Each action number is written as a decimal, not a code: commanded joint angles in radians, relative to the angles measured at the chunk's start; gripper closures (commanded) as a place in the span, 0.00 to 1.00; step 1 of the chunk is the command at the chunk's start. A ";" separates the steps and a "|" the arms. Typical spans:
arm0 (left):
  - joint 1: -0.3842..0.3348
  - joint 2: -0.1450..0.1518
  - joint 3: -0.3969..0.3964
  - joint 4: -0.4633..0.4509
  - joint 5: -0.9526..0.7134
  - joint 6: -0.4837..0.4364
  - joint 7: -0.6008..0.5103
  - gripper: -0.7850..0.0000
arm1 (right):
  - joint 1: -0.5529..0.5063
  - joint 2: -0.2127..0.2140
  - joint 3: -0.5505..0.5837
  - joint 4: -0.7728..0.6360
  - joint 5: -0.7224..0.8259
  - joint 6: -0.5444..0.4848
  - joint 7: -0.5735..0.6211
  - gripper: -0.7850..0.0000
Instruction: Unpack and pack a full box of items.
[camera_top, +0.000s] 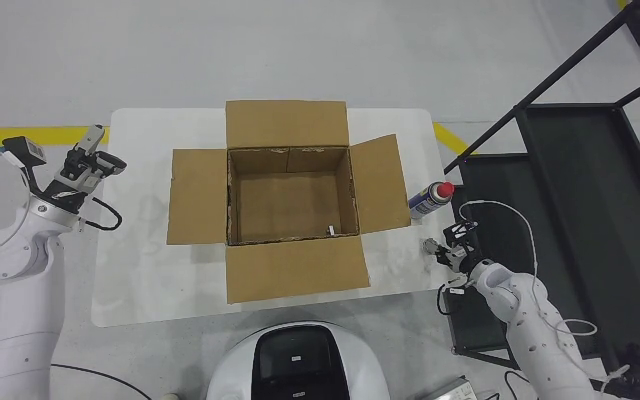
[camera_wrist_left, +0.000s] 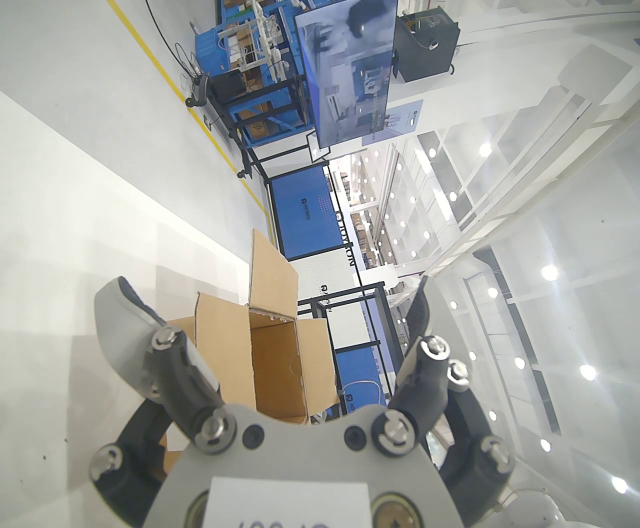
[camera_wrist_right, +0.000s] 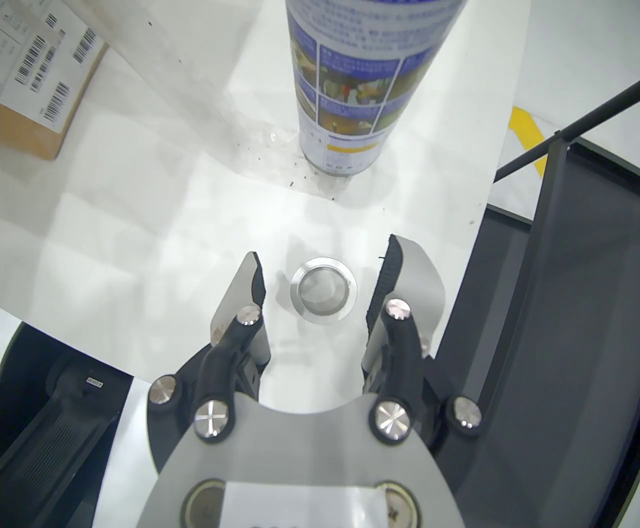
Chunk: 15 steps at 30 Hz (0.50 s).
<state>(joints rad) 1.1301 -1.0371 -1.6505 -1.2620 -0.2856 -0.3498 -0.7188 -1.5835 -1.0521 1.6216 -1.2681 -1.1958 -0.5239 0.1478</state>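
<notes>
White table (camera_top: 140, 270) is carrying everything. Black metal rack (camera_top: 560, 170) is standing just off its right edge.

Cardboard box (camera_top: 290, 205) is sitting at table centre, mouth up, with all four flaps folded outward and lying spread around it. Its bare brown floor is showing from above. From the left wrist view the box (camera_wrist_left: 280, 360) is showing one flap standing higher than the others.

Left gripper (camera_top: 100, 150) is hanging over the table's left edge near the far corner, well apart from the box. Its fingers are standing wide apart (camera_wrist_left: 270, 300) and holding nothing.

Right gripper (camera_top: 442, 250) is hovering low over the table's right edge, near the rack, on the near side of the spray can. Its fingers are spread (camera_wrist_right: 322, 265), gripping nothing, pads clear of the can.

Spray can (camera_top: 432, 198) with red cap is standing upright just beside the box's right flap, not touching it as far as I can tell. The can's base (camera_wrist_right: 360, 85) is resting on the tabletop just past the right gripper's fingertips.

Small silvery cup-like object is standing on the tabletop, showing between the right gripper's fingers
</notes>
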 joint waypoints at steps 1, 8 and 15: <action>0.000 0.000 0.000 0.000 0.000 0.000 0.000 0.00 | 0.008 -0.001 -0.006 0.017 -0.005 0.008 0.005 0.51; 0.000 0.000 0.000 0.000 0.000 0.000 0.000 0.00 | 0.032 -0.002 -0.018 0.070 0.001 0.021 0.005 0.58; 0.000 0.000 0.000 0.000 0.000 0.000 0.000 0.00 | 0.046 -0.003 -0.028 0.101 0.008 0.037 0.018 0.62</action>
<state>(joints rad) 1.1301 -1.0371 -1.6505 -1.2620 -0.2856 -0.3498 -0.7188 -1.5398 -1.0550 1.5959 -1.1721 -1.1916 -0.4883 0.1651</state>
